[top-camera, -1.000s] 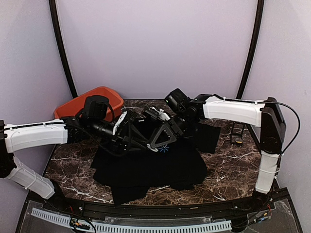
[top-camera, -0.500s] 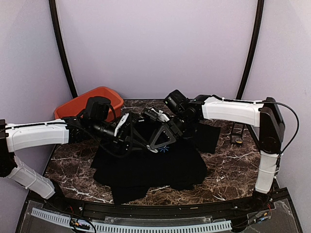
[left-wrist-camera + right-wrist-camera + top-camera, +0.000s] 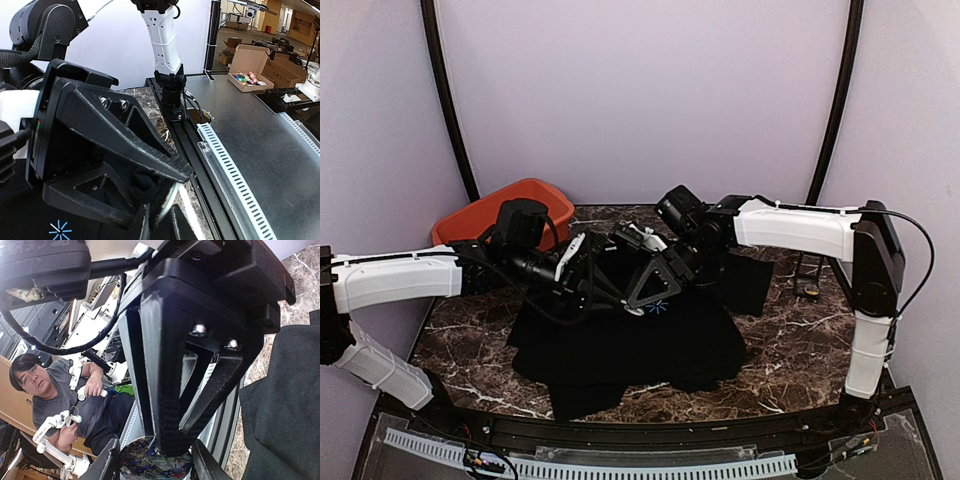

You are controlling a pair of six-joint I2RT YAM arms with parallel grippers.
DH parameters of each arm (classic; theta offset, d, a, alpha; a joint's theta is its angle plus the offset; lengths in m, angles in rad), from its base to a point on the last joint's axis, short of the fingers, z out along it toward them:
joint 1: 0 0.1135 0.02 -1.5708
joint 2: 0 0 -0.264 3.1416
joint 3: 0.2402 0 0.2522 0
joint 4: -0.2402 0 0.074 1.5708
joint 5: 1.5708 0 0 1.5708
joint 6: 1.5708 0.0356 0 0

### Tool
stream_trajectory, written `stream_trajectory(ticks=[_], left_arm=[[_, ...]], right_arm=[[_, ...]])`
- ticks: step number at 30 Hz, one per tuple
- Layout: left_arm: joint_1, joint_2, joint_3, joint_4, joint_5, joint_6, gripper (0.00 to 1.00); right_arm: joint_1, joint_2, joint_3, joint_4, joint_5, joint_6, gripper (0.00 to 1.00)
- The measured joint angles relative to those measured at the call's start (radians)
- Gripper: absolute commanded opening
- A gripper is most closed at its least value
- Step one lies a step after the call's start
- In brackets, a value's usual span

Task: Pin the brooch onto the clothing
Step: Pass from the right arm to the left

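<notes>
2 tools meet tip to tip over the chest of the clothing [image 3: 620,350], which lies spread on the counter [image 3: 790,340]. Your right tool [image 3: 642,298] looks closed on the rim of the brooch [image 3: 156,462], a small round disc sitting between its fingers, close to the light-blue starburst print [image 3: 656,307]. Gripping it by the edge probably leaves its back free for the pin. The black cloth [image 3: 145,182] lies flat below the disc, not yet raised so the pin has something to pass through. Your left tool [image 3: 175,440] points straight at the brooch with its jaws drawn close together. Whether they have nipped the clasp or nothing, the wrist views don't show. I judge you're not yet at the fastening step, with 1 arm steadying and the other working the pin.
</notes>
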Motion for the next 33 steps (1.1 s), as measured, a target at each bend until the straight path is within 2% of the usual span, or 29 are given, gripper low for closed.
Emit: stream_trajectory(ticks=[5, 18, 26, 33], left_arm=[[-0.002, 0.000, 0.000, 0.000, 0.005, 0.007, 0.04], [-0.007, 0.001, 0.000, 0.003, 0.018, 0.029, 0.01], [-0.008, 0.005, 0.000, -0.005, 0.021, 0.015, 0.01], [-0.006, 0.011, 0.000, -0.015, -0.035, -0.013, 0.01]], right_arm=[[0.004, 0.006, 0.000, -0.002, -0.016, 0.001, 0.36], [0.009, 0.012, 0.000, -0.011, -0.047, 0.003, 0.38], [0.002, 0.013, 0.000, -0.015, -0.019, 0.002, 0.57], [-0.060, -0.010, -0.014, -0.010, 0.097, 0.002, 0.62]])
